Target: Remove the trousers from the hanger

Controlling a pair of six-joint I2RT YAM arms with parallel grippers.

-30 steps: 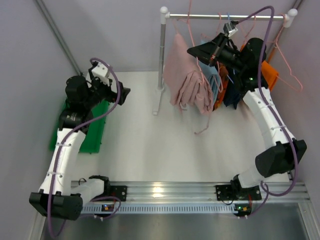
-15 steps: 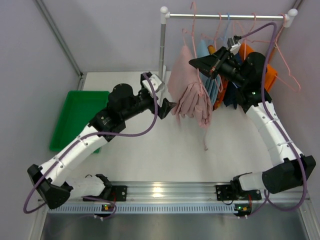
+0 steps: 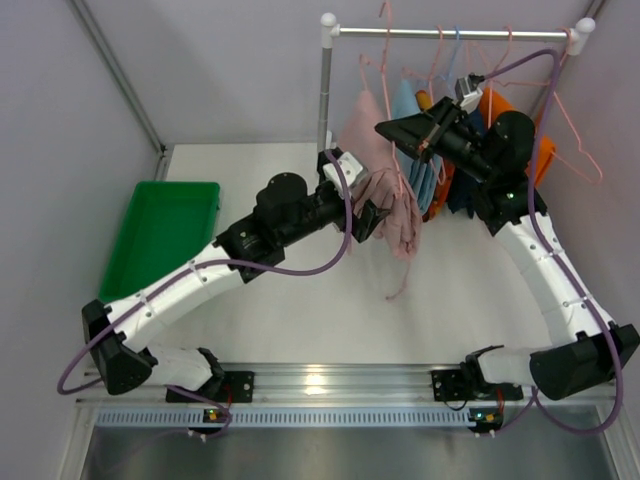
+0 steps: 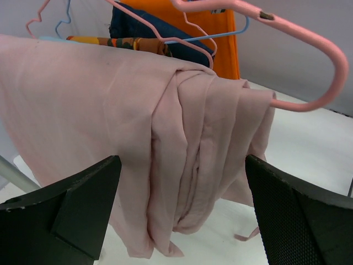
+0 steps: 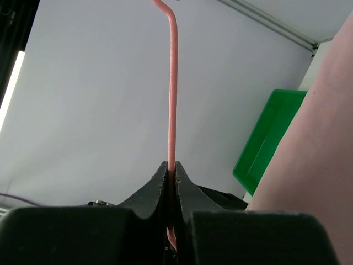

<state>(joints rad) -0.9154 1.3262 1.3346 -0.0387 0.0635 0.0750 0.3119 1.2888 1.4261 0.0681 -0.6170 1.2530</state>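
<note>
Left tool (image 3: 368,222) has swung in to the pink trousers (image 3: 400,212) under the rail (image 3: 450,33), top view. Left wrist: jaws wide apart either side of the cloth on its hanger (image 4: 298,28), gripping nothing. Right wrist: right tool (image 5: 171,172) clamped on hanger wire

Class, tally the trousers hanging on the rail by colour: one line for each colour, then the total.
Dusty pink trousers: 1
Light blue trousers: 1
Orange-and-red patterned trousers: 1
Navy blue trousers: 1
Plain orange trousers: 1
Total: 5
</note>
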